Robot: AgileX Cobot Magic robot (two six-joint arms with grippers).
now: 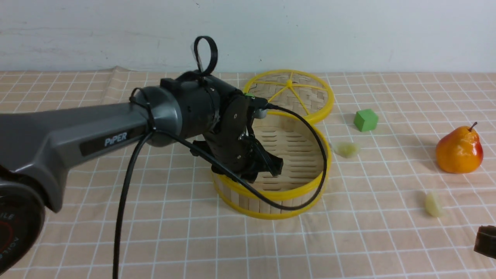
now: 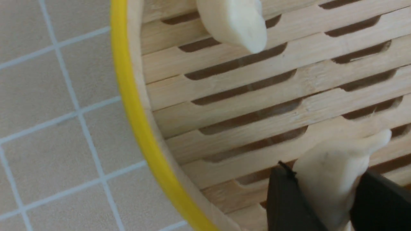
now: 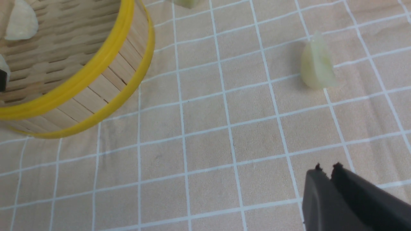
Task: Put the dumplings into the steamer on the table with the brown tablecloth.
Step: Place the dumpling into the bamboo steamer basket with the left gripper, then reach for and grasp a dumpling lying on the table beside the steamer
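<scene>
Front view: left gripper (image 1: 271,166) reaches inside the steamer (image 1: 306,190). Left wrist view: its jaws clamp a white dumpling (image 2: 327,173) over the slats; let go low and gently. Right wrist view: right gripper (image 3: 326,168) pinched together, empty, with a green dumpling (image 3: 316,64) ahead.

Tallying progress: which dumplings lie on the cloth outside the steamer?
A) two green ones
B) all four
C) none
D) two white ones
A: two green dumplings lie on the cloth beside the steamer; both white dumplings are inside it, one in the left gripper.
</scene>
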